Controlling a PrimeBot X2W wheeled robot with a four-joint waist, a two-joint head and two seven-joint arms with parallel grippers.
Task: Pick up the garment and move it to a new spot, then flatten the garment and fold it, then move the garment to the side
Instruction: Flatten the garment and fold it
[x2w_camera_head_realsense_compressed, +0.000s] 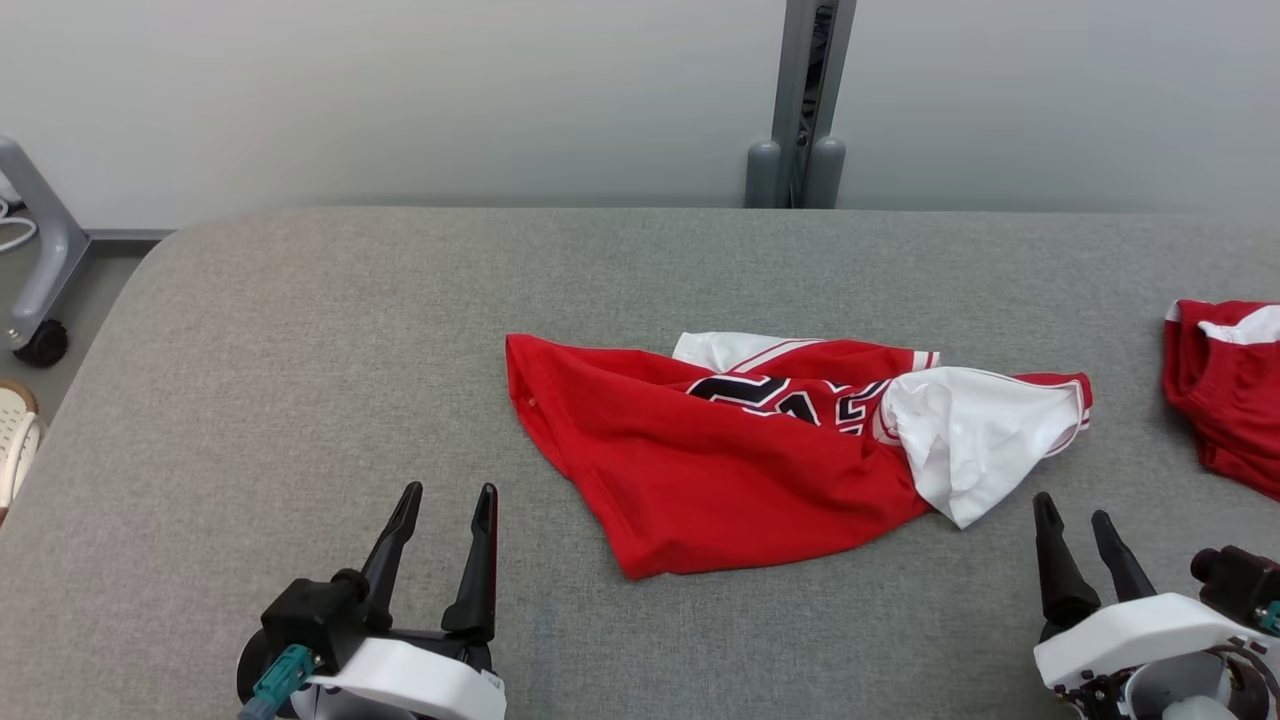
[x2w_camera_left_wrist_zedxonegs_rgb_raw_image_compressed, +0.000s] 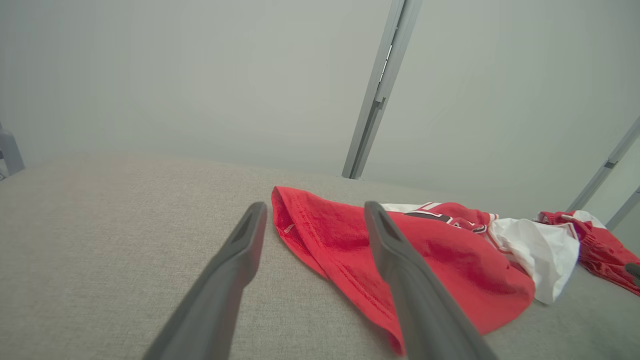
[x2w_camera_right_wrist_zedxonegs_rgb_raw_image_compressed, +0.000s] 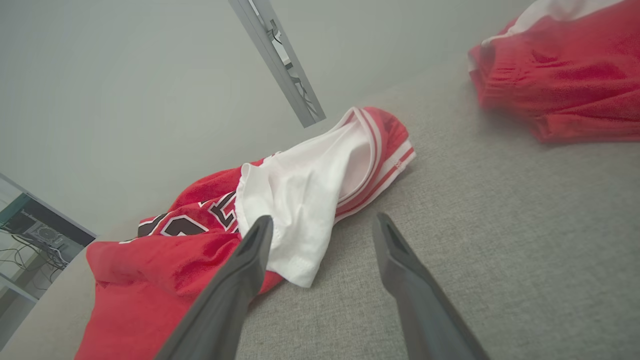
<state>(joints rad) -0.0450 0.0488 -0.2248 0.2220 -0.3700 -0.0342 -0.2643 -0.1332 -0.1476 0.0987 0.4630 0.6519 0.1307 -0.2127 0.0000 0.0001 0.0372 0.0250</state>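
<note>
Jersey (x2w_camera_head_realsense_compressed: 760, 455) lay crumpled mid-worktop (x2w_camera_head_realsense_compressed: 300, 350); left gripper (x2w_camera_head_realsense_compressed: 445, 500) and right gripper (x2w_camera_head_realsense_compressed: 1075, 515) flanked it, fingers apart, ready to pick.

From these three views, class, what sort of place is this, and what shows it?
Probably a robot lab: a grey padded table bearing a crumpled red jersey, a bare wall with a metal post, and cabled equipment.
</note>
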